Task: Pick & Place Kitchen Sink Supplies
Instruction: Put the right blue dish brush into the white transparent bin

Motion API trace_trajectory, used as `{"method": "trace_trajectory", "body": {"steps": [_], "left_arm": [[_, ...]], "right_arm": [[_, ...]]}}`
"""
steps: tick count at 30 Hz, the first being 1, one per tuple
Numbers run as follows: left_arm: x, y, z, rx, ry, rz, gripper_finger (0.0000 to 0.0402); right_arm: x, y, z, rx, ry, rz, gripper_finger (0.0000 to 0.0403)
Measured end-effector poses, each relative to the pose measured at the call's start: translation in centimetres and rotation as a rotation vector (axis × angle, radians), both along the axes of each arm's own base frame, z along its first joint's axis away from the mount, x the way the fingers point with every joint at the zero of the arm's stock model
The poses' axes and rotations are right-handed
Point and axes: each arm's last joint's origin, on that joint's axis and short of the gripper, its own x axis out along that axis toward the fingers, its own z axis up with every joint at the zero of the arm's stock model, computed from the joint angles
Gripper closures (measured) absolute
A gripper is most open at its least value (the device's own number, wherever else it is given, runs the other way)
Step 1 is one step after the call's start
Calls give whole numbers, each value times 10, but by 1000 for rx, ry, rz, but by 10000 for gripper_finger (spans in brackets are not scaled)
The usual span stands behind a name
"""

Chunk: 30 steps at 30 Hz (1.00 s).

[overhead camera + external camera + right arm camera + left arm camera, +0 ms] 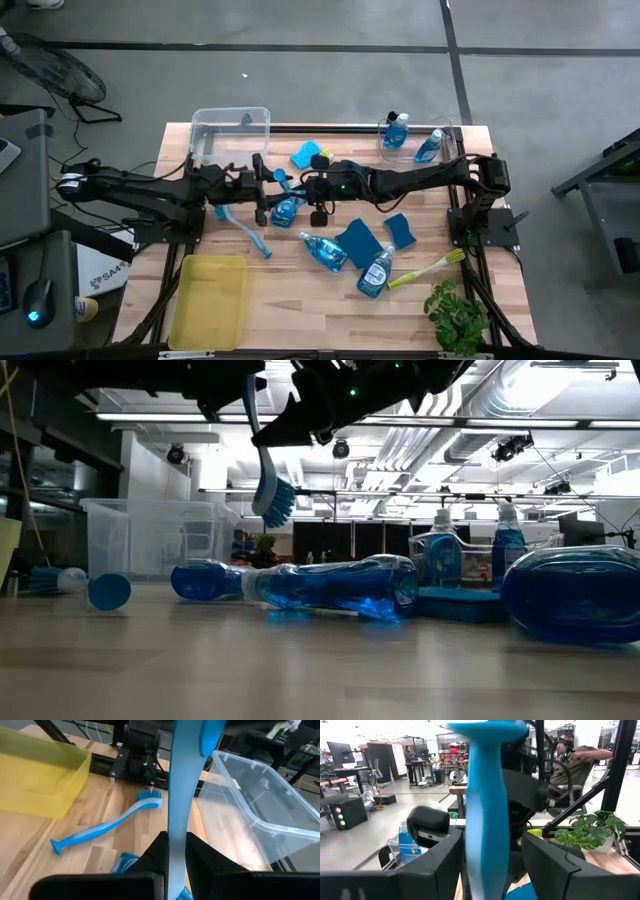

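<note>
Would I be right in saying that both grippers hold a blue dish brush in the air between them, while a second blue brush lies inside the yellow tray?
Not quite: the second brush lies on the bare wooden table beside the yellow tray, as the right wrist view shows. The held brush is indeed raised.

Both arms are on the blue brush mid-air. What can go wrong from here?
1. The right gripper is shut on the blue brush, and the left gripper sits around the same handle. If either moves off badly timed, the brush could slip and fall.
2. A soap bottle lies on the table just below them, so a dropped brush might knock it rolling.
3. The two grippers are very close together, so a small misalignment could bump them.
</note>
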Motion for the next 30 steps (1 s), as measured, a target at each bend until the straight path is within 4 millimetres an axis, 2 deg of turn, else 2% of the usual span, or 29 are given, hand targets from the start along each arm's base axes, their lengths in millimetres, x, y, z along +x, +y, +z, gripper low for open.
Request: {"method": "trace_trajectory", "body": {"steps": [4, 9, 16, 19, 23, 30], "left_arm": [[-1, 0, 0, -8, 6, 0, 236], [-1, 0, -1, -9, 19, 2, 318], [-1, 0, -3, -9, 38, 2, 316], [-1, 1, -4, -10, 49, 17, 316], [-4, 2, -7, -9, 96, 84, 316], [-14, 7, -2, 37, 103, 243, 316]], "right_arm": [[0, 0, 0, -8, 1, -9, 371], [0, 0, -1, -7, 7, -3, 371], [0, 0, -1, -6, 11, -5, 366], [0, 0, -1, 7, 9, -22, 337], [-3, -4, 2, 0, 2, -151, 286], [-17, -8, 24, -64, -5, -325, 214]]}}
